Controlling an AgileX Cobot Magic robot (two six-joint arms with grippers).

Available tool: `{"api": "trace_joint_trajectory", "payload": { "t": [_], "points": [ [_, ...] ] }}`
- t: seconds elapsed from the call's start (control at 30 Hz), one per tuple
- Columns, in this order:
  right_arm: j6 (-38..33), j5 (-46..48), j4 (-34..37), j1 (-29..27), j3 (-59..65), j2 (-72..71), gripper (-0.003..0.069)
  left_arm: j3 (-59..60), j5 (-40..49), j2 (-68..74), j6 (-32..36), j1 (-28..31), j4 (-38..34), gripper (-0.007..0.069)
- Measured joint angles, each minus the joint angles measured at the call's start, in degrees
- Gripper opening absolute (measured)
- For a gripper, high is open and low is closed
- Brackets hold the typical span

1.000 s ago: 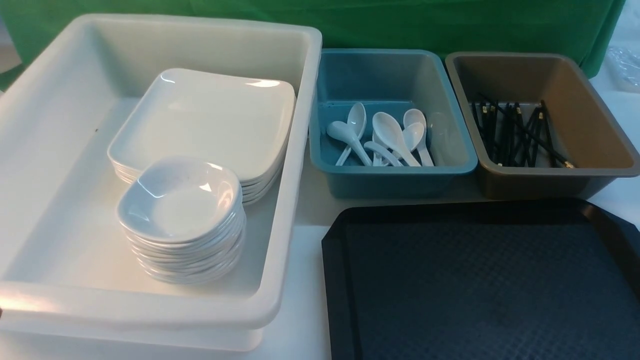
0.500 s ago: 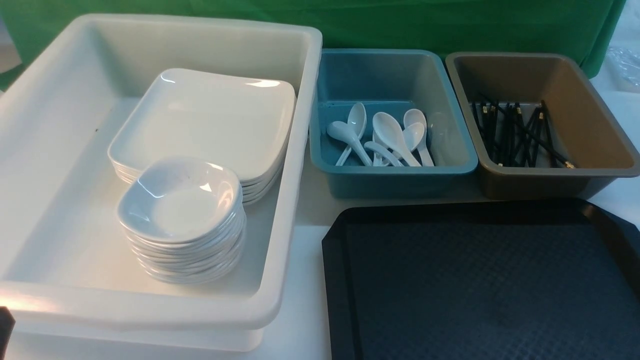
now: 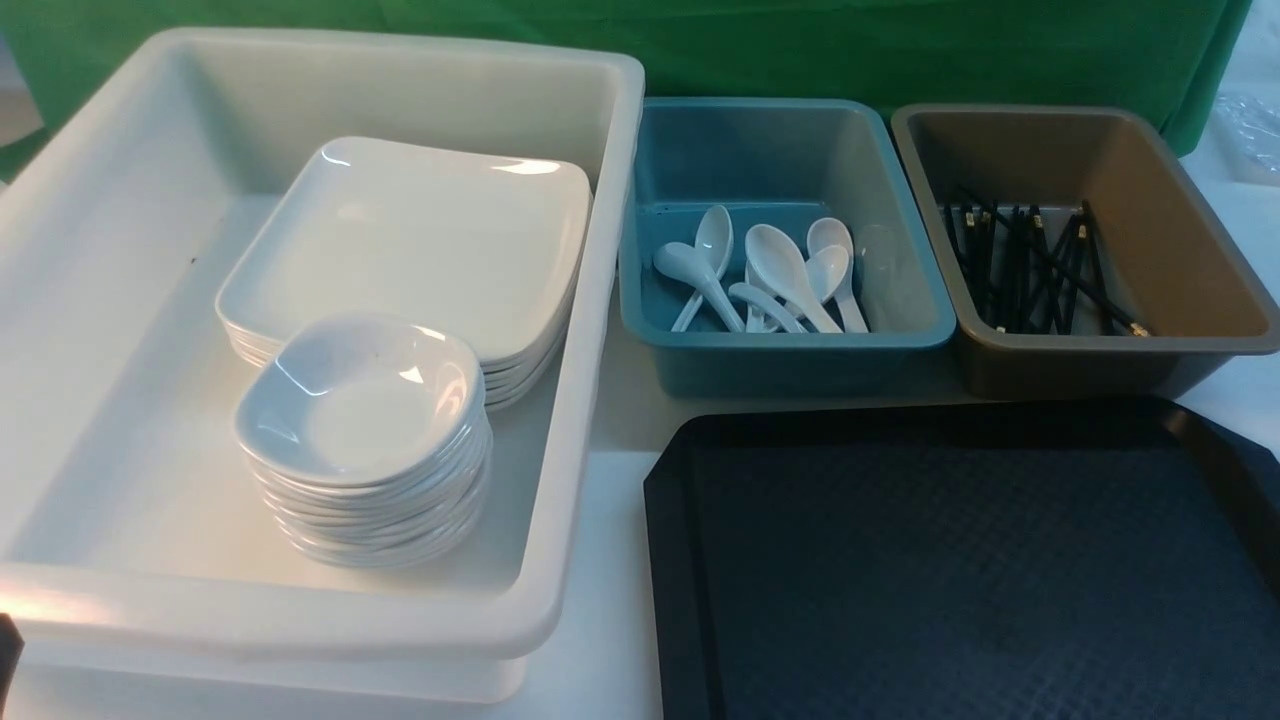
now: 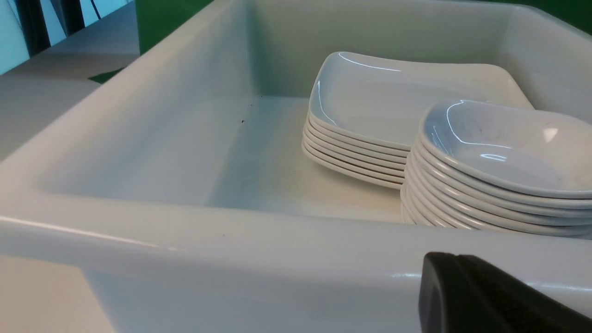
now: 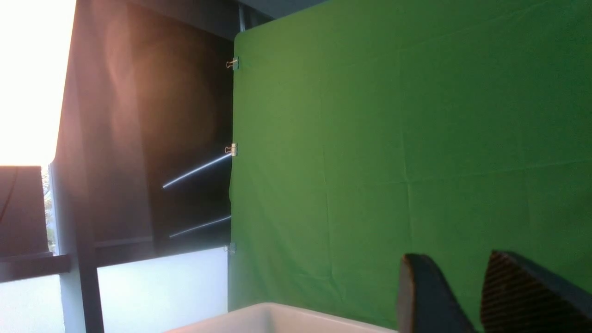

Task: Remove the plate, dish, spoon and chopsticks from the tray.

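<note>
The large black woven-textured rectangular tray (image 3: 960,570) lies bare, the glossy white square plate (image 3: 420,235) stacked in the white tub (image 3: 560,420), so clearing looks finished; left hand (image 4: 490,296) pressed together, right hand (image 5: 467,296) spread, holding nothing.

Plates (image 3: 410,235) in left tub (image 3: 100,300); tray (image 3: 960,560) right, near.

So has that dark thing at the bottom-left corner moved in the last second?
Yes. The left gripper has edged slightly into the front view below the white tub's near rim, where almost nothing showed before.
</note>
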Motion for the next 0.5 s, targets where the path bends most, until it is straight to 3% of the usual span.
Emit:
{"api": "trace_joint_trajectory", "payload": {
  "t": [0.17, 0.3, 0.5],
  "points": [
    [0.02, 0.71, 0.0, 0.0, 0.0, 0.0, 0.0237, 0.0, 0.0, 0.0, 0.0, 0.0, 0.17, 0.0004],
    [-0.04, 8.13, 0.0, -1.82, 0.0, -0.12, 0.0237, 0.0, 0.0, 0.0, 0.04, 0.0, 0.17, 0.0004],
    [-1.72, 19.82, 0.1, -14.65, 3.81, -0.12, 0.0239, 0.0, 0.0, 0.0, 0.04, 0.0, 0.17, 0.0004]
  ]
}}
